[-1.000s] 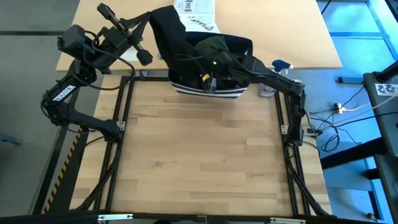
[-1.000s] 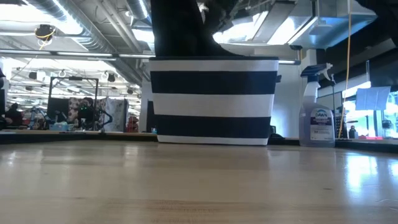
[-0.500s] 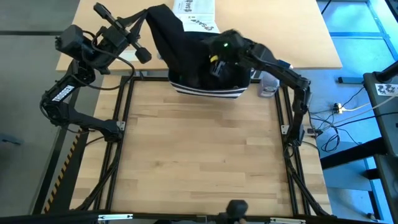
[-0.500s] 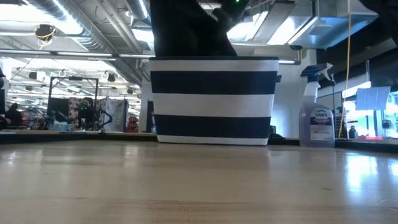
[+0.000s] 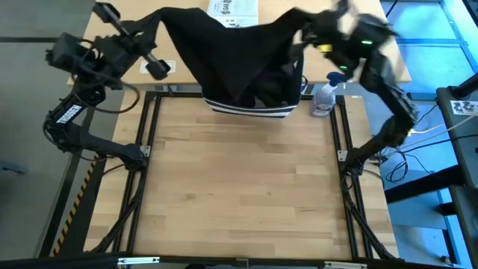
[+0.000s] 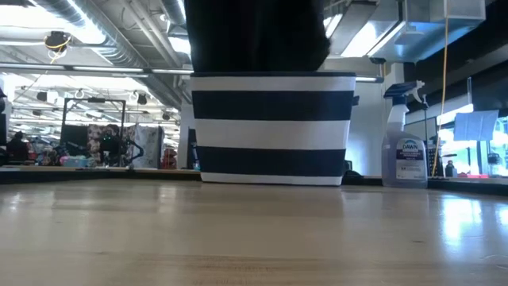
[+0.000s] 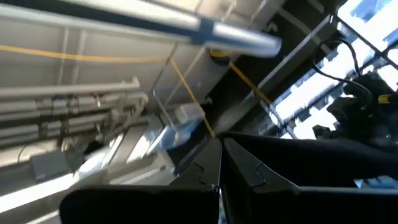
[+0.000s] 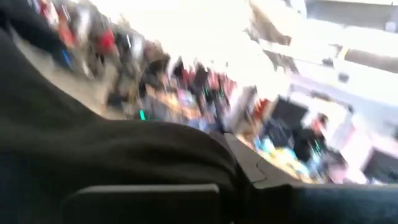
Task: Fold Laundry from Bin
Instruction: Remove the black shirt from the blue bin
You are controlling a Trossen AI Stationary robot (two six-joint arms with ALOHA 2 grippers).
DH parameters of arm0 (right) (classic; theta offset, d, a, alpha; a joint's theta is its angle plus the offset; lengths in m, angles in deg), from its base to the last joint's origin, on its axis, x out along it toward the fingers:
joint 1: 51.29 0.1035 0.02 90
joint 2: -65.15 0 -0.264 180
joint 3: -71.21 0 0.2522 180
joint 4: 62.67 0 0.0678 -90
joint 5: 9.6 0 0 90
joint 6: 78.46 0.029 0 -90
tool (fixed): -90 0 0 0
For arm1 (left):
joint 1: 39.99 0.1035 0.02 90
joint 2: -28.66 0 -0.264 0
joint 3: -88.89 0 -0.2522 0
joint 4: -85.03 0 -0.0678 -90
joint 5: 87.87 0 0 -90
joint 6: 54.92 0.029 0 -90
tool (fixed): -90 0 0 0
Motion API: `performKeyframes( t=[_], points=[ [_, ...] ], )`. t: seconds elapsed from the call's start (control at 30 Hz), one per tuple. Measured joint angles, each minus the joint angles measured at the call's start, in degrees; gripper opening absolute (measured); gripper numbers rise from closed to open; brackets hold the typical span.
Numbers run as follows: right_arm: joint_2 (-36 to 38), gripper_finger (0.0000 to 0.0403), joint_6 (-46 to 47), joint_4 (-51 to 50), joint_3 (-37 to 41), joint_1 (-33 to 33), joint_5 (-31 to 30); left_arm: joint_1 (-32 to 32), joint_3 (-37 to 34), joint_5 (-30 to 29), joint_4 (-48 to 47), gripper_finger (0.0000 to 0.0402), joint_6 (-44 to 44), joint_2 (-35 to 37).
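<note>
Black garment (image 5: 231, 56) stretched above bin (image 5: 258, 108) at tabletop's (image 5: 239, 194) far edge, long axis running left-right, lower part hanging down into bin. Pinched at both top corners: left fingers (image 5: 153, 19) clamped on left corner, right fingers (image 5: 302, 33) shut on right corner, approx equal reach. Next, prob: lift clear of bin rim, then toward bare tabletop on near side. Spray bottle (image 5: 323, 99) just beside bin, right side.

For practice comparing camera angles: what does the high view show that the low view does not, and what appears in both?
Only the high view: the left claw and right claw, each shut on the black garment stretched between them. Only the low view: the room behind the table. Both: the striped bin, the spray bottle and the garment.
</note>
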Motion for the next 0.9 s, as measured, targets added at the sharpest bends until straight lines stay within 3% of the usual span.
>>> performKeyframes(
  t=[0.23,0.57,0.77,0.9],
  points=[
    [4.7,0.0002,0.0,2.1,0.0,7.2,3.4,-5.9,0.0,4.8,3.7,0.0,-1.9,1.8],
    [5.0,0.0001,-1.5,4.7,-1.6,19.4,5.8,-17.1,2.5,10.2,4.3,0.0,-2.0,2.1],
    [5.1,0.0001,-1.5,2.9,-3.8,26.7,6.4,-24.1,3.4,11.1,-0.2,0.0,-4.2,2.1],
    [5.3,0.0,-0.4,-1.7,-4.1,31.6,3.6,-28.0,3.5,7.7,-8.8,0.0,-6.5,2.1]
  ],
)
